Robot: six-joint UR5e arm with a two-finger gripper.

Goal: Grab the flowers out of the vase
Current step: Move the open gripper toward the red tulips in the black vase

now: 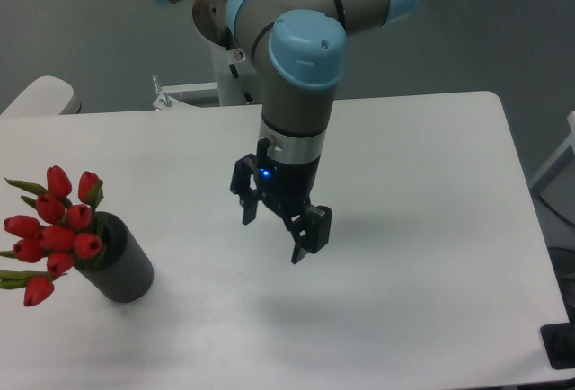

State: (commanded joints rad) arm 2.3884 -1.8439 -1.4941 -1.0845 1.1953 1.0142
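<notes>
Pincer (280, 228) apparently spread open and empty above mid-desk (431, 183), well apart from flowers (52, 228) leaning out of vase (121, 264) at left edge: risk of toppling vase or crushing buds through a low, off-centre grab.

The arm (296, 93) is made of grey metal tubes with round light-blue caps at the joints. At its 6 o'clock end sits a black pincer (272, 233) with two dark fingers, and a small blue light glows on the wrist. A thin black cable runs along the white base (235, 66).
</notes>
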